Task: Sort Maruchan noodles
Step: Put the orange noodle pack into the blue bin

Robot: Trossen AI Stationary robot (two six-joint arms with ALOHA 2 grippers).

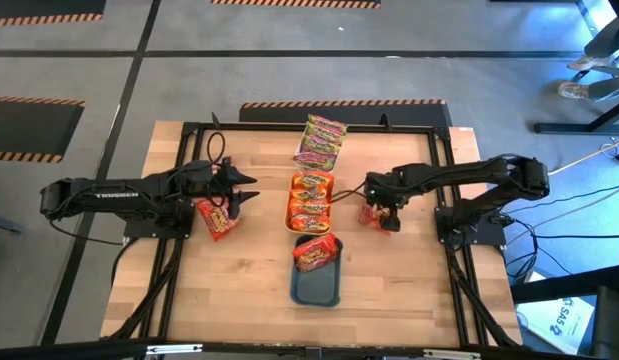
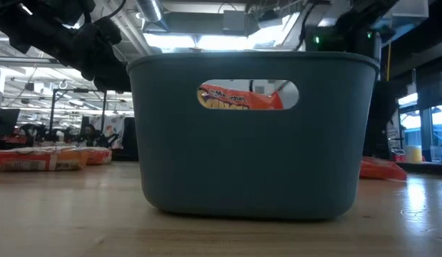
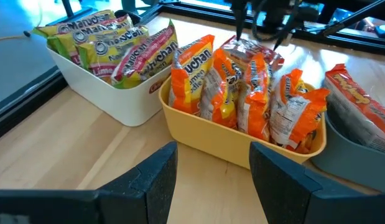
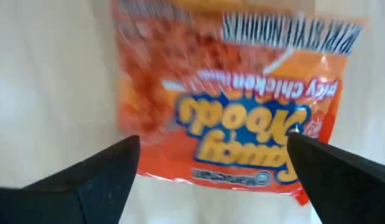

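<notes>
Right gripper (image 1: pixel 378 213) is sitting right of centre in the high view, fingers spread wide and hovering directly over a red packet (image 1: pixel 375 214) lying flat on the table (image 1: pixel 239 280). In the right wrist view that packet (image 4: pixel 229 93) is filling the frame between the two finger tips (image 4: pixel 99 171), nothing clamped; can't tell from the blur whether the tips are touching it.

Left gripper (image 1: pixel 251 196) is parked left of centre, jaws parted and empty, pointing toward the trays. Another red packet (image 1: pixel 216 218) is lying on the table just below the left arm.

Trays are running down the middle of the high view:
- white tray (image 1: pixel 320 142) at the top, green-pink packets (image 3: pixel 111 43) in it
- yellow tray (image 1: pixel 311 198) in the middle, orange packets (image 3: pixel 242 81) standing upright in it
- teal tray (image 1: pixel 317 285) at the bottom, one red packet (image 1: pixel 316 251) resting in its upper end; it's showing through the handle slot (image 2: pixel 249 96) in the low view.
</notes>
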